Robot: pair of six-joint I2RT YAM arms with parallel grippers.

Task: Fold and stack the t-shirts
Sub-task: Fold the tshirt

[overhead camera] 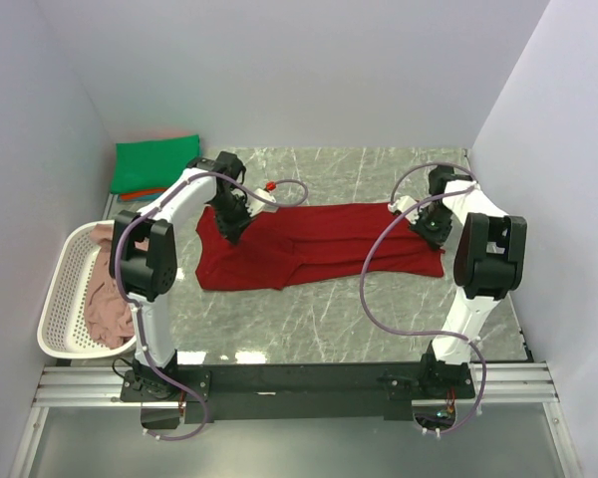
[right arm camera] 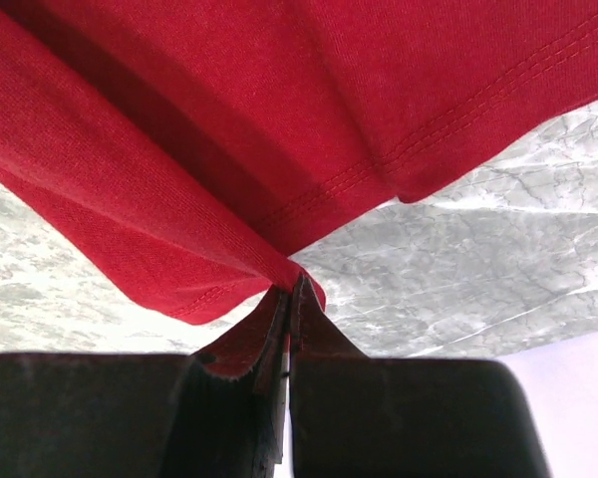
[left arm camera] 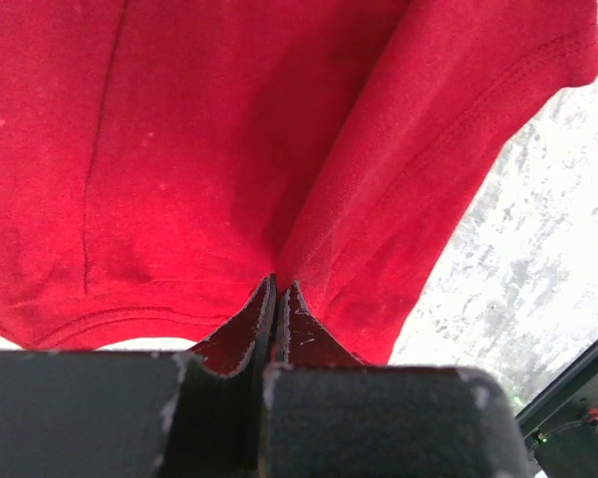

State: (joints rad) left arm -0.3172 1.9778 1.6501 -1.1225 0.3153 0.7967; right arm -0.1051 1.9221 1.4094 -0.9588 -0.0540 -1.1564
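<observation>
Firmly pinched at both ends

The dark red t-shirt (overhead camera: 319, 244) lies stretched out on the grey, white-veined marble table (overhead camera: 359, 319), its length running from 9 to 3 o'clock; the knit is soft and matte, rumpled into long shallow folds. The left gripper (overhead camera: 234, 227) comes down on the shirt's 9 o'clock end; in the left wrist view its jaws are pressed together on a ridge of red cloth, with a stitched sleeve hem curving off toward 2 o'clock. The right gripper (overhead camera: 431, 227) sits at the 3 o'clock end; its jaws are likewise clamped on a gathered point of fabric beside a double-stitched hem, the cloth fanning up from the pinch. At the table's 10 o'clock corner a green t-shirt (overhead camera: 154, 164) lies folded flat, with a sliver of orange-red cloth (overhead camera: 138, 195) showing at its near edge. At 8 o'clock a white plastic lattice basket (overhead camera: 60, 299) holds a crumpled dusty pink t-shirt (overhead camera: 105, 309).
</observation>
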